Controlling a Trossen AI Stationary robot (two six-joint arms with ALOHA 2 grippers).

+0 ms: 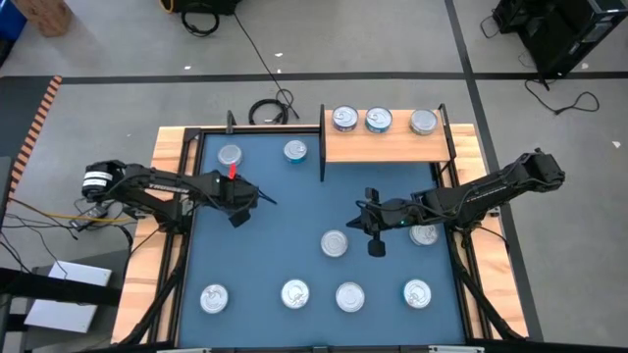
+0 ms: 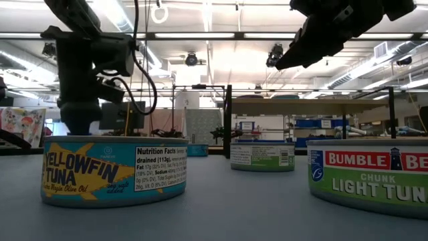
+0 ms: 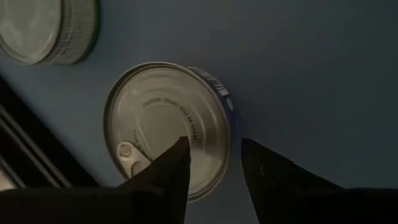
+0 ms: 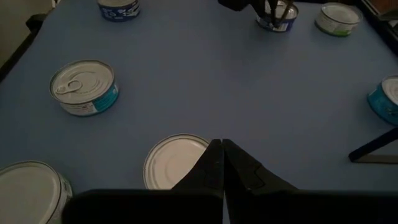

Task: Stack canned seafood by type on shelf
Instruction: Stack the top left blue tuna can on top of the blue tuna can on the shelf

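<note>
Four tins line the mat's near edge. Mid-mat, the right gripper hovers closed beside another tin; the left gripper hangs part open over a tin (others lie beyond). Three tins sit on the far shelf.

Black cables (coiled) and a cardboard box on the floor.

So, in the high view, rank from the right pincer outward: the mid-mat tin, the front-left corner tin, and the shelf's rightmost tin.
1. Mid-mat tin, just left of the right pincer.
2. Rightmost tin on the shelf, at the back.
3. Front-left corner tin, across the mat.
</note>
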